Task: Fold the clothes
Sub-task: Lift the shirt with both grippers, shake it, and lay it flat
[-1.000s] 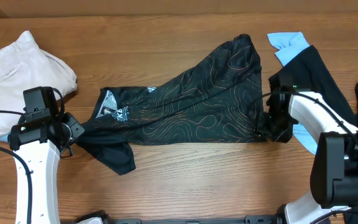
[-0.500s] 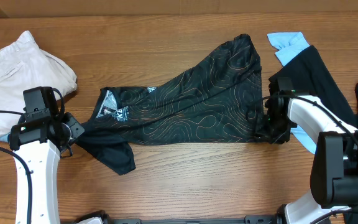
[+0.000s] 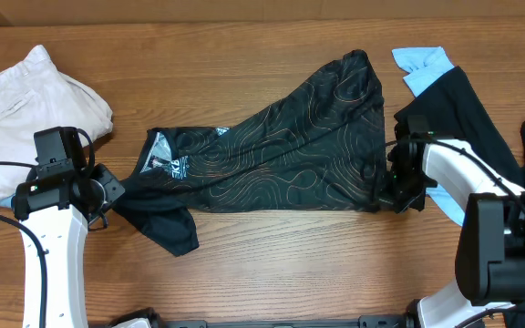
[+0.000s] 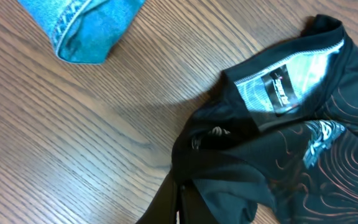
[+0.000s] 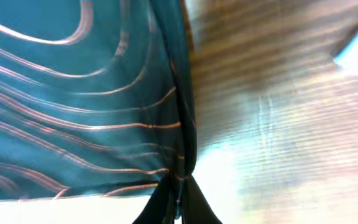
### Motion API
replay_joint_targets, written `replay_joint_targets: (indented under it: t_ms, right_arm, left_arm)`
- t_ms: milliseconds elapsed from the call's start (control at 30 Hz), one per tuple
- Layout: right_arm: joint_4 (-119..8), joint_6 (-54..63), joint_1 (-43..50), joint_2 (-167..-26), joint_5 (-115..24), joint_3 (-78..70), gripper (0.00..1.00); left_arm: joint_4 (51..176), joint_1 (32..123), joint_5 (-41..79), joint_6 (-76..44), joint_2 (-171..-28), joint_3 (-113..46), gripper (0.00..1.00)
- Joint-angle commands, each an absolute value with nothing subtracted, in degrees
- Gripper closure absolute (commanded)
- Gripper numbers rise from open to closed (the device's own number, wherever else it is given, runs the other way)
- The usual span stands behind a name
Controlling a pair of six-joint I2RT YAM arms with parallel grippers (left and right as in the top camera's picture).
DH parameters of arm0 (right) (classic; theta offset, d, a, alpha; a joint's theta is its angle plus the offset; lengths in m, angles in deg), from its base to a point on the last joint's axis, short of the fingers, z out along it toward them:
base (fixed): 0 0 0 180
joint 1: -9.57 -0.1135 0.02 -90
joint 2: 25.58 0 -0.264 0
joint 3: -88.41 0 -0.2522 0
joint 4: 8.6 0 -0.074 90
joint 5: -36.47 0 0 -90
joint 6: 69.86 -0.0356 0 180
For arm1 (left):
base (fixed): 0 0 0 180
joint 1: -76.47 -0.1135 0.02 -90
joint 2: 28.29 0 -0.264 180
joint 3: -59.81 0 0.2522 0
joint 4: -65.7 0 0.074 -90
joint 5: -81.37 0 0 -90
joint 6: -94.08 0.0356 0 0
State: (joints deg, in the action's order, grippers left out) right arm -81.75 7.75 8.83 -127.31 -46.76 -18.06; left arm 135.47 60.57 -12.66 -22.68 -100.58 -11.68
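The black jersey (image 3: 272, 155) with thin orange contour lines lies spread across the middle of the table, collar and label (image 4: 278, 87) toward the left. My left gripper (image 3: 113, 193) is shut on the jersey's left sleeve edge; in the left wrist view the jersey (image 4: 291, 155) bunches into the closed left gripper (image 4: 179, 211). My right gripper (image 3: 393, 188) is shut on the jersey's lower right hem. The right wrist view shows the jersey (image 5: 73, 93) pinched into a fold where the right gripper (image 5: 179, 208) has closed.
A white garment (image 3: 35, 100) lies at the far left, with a blue denim piece (image 4: 86, 28) beside my left arm. A light-blue garment (image 3: 422, 64) and a plain black one (image 3: 463, 109) lie at the right, behind my right arm.
My right gripper has closed on the jersey's right hem. The left gripper and the jersey have not moved.
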Motion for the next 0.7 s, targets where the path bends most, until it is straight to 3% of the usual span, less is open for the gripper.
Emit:
replay_joint_targets:
  t_ms: [0,300,667]
  right_arm:
    - [-85.05,7.58,8.9,-121.76,-44.97,-7.33,0.96]
    - [-98.58,8.17,8.94,-111.84,-43.85,25.81,0.96]
    - [-112.31,7.91,8.94,-107.6,-51.02,59.03,0.96]
  left_arm:
    - [136.58,60.37,-11.31,-21.08,-100.36,-15.94,0.96]
    - [142.98,60.37,-2.54,-14.88,-100.38,-34.63,0.96]
    - [153.91,60.33,-2.83,-12.1,-100.36,-62.83,0.96]
